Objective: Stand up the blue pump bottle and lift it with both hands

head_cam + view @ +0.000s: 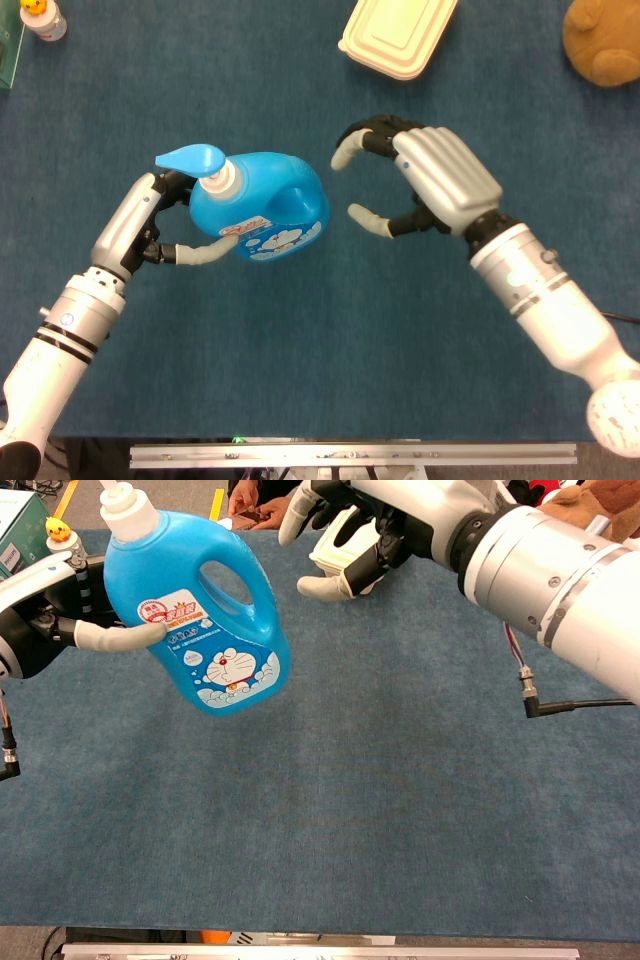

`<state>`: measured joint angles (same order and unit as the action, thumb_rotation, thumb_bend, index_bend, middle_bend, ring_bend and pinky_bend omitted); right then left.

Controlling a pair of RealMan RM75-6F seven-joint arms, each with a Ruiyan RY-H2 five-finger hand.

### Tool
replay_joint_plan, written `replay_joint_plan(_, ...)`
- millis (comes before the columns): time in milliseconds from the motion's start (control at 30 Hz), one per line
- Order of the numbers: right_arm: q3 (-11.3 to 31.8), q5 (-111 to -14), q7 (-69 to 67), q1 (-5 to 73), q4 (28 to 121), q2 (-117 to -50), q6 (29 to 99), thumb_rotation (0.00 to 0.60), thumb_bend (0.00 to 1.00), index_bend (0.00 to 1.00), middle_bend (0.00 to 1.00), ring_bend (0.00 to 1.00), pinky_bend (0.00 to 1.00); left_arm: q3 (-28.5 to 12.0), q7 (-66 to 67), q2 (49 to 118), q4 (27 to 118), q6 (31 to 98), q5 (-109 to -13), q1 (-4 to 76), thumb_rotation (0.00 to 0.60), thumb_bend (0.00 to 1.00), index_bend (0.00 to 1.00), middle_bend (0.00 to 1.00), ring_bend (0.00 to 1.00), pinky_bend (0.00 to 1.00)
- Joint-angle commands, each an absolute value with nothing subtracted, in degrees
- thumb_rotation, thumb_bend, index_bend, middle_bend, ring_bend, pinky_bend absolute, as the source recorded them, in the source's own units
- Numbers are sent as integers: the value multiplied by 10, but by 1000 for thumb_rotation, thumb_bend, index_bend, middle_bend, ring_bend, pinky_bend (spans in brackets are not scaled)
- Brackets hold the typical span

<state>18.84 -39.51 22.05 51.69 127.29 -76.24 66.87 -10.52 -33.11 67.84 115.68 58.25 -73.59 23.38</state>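
The blue carpeted table (300, 340) is lying under everything I am working over, and my two arms are reaching in across it from the near edge.

My right hand (420, 185) is hovering just beside the blue pump bottle (262, 205), on the side with the handle loop. Its fingers are spread and curved like an unclenched claw, with nothing in them, and I am seeing a narrow gap between the fingertips (292, 525) and the bottle (no contact in either view).

The bottle is hanging in the air above the table, upright but tilting, its base swung toward the middle of the table and its white pump neck toward my left side. In the chest view the bottle (200, 615) is showing its cartoon label and the open handle loop.

My left hand (150, 215) is gripping the bottle near its upper part, just under the pump; the thumb (120, 636) is pressing across the front by the label while the other fingers are wrapping behind.

Farther back, a cream lidded box (398, 35) is sitting well apart from the bottle, a brown plush toy (603, 40) is lying at the far right corner, and a small bottle with a yellow duck cap (42, 18) is standing at the far left.
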Motion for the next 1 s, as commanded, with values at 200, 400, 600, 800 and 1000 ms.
replay_joint_plan(200,193,-374,226,531,1263,-778,677,600,247,395,294,187,255,-99,-359,664,1155,575,-758,234,600,223,409,378,402,421)
replay_joint_plan(400,197,-368,212,534,1251,-778,666,600,202,371,289,180,255,-93,-381,656,1150,572,-776,235,600,223,408,376,399,415)
replay_joint_plan(600,201,-359,202,543,1242,-786,657,600,192,366,287,179,255,-88,-380,660,1150,572,-783,239,600,223,408,376,397,415)
replay_joint_plan(800,206,-343,199,555,1235,-794,648,600,192,366,287,179,255,-86,-368,665,1154,575,-782,244,600,223,408,376,397,415)
replay_joint_plan(1000,211,-324,196,569,1232,-801,638,600,192,366,288,179,255,-84,-359,672,1158,573,-776,250,600,223,408,376,397,415)
